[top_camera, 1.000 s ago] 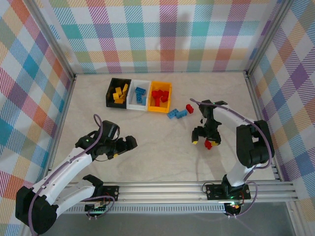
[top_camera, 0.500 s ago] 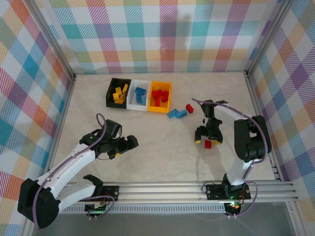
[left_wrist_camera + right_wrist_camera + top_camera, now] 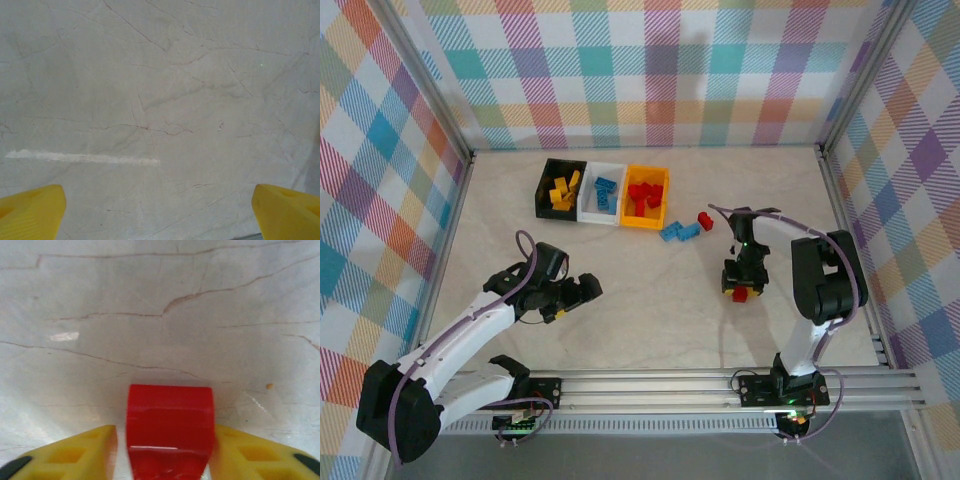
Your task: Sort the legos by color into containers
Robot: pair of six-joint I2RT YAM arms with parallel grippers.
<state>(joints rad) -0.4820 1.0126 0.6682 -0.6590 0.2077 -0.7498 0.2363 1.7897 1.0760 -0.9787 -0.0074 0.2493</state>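
Yellow-tipped, our left claw [image 3: 574, 298] hangs spread wide over bare table [image 3: 160, 100]. Farther back sit the black bin [image 3: 542, 190], white bin [image 3: 586, 200] and orange bin [image 3: 665, 200]. Rightward, a red brick [image 3: 170, 415] lies on the table inside our right claw [image 3: 742, 290]: one finger touches it and a slit shows at the other, so we cannot tell whether it is clamped.

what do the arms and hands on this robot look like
Both arms mix white links with black joints: the left arm is mostly white, the right arm has a bulky black upper link. A mauve cable loops along each. The left hand and right hand are black with yellow fingertips that have moulded cut-outs.
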